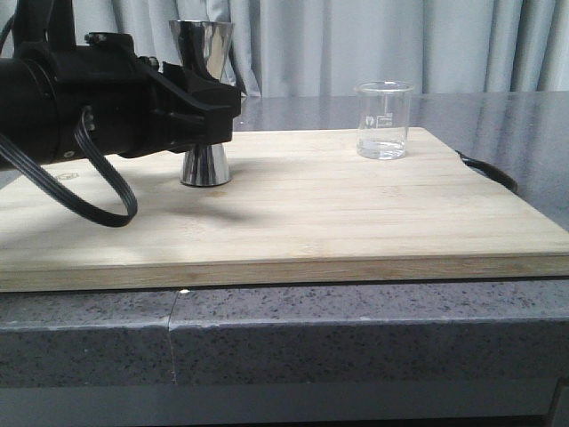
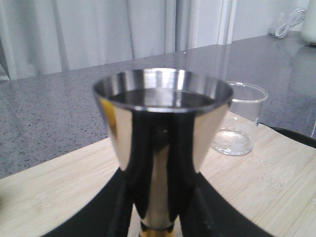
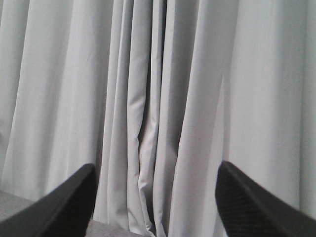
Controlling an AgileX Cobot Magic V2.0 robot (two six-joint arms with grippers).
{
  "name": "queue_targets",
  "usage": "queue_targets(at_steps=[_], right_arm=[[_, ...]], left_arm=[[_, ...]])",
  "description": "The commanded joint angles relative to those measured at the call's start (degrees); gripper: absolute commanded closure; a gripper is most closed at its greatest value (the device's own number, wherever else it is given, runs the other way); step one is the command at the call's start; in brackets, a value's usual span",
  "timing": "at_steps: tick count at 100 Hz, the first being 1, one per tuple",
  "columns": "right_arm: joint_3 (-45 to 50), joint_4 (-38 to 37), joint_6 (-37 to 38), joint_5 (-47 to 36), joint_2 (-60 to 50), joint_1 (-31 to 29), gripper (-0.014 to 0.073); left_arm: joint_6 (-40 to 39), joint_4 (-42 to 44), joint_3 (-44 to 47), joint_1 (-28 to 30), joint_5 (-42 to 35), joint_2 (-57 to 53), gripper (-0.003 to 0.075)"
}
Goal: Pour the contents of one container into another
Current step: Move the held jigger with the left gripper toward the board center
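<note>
The steel hourglass jigger [image 1: 204,41] stands upright on the wooden board [image 1: 311,222] at the left. My left gripper [image 1: 213,111] comes in from the left, and its black fingers press on both sides of the jigger's narrow waist. In the left wrist view the jigger [image 2: 163,113] fills the middle, with the left gripper [image 2: 158,202] shut on it. The clear glass beaker [image 1: 384,120] stands at the board's far right, apart from both grippers, with what looks like a little clear liquid in its bottom; it also shows behind the jigger, beaker [image 2: 239,126]. My right gripper [image 3: 155,197] is open, holds nothing and faces the curtain.
A black cable [image 1: 107,191] loops from my left arm down onto the board. A black strap [image 1: 489,171] lies at the board's right edge. The board rests on a grey speckled counter [image 1: 356,338]. Grey curtains hang behind.
</note>
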Motion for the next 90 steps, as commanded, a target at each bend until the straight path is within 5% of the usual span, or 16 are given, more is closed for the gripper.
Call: queue_targets(at_steps=[1, 90], right_arm=[[-2.0, -0.8, -0.3, -3.9, -1.6, -0.4, 0.0132], [-2.0, -0.8, -0.3, -3.9, -1.6, -0.4, 0.0132]], left_arm=[[-0.8, 0.0, -1.4, 0.1, -4.2, -1.6, 0.0553], [-0.8, 1.1, -1.4, 0.1, -4.0, -1.6, 0.0495]])
